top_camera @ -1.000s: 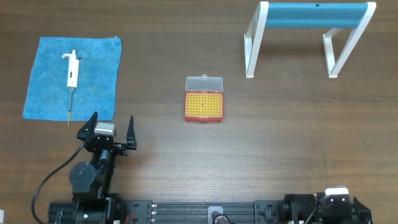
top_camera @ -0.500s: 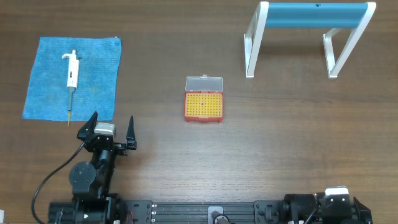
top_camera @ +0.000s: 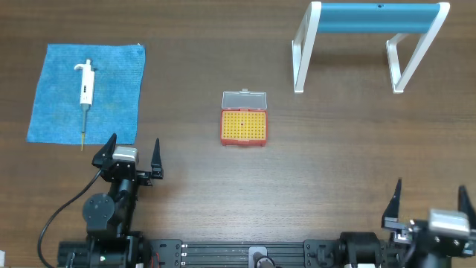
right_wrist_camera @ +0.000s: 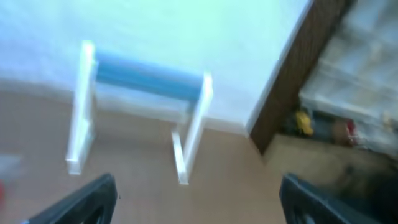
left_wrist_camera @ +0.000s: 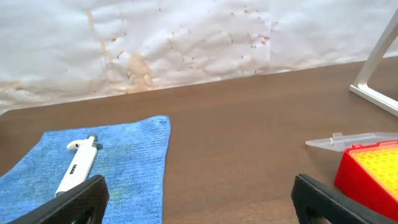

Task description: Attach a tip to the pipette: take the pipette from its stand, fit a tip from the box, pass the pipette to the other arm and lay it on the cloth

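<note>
Stained wall (left_wrist_camera: 186, 43), in left wrist view, backs pipette (left_wrist_camera: 78, 169) on cloth (left_wrist_camera: 138, 163).

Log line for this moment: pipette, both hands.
white pipette: lying on blue cloth, tip fitted | left hand: open, empty | right hand: open, empty | blue-and-white stand: empty | red tip box: lid open

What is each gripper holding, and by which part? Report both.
Nothing is held. The left gripper and the right gripper are both open and empty; the pipette lies free on the cloth.
</note>
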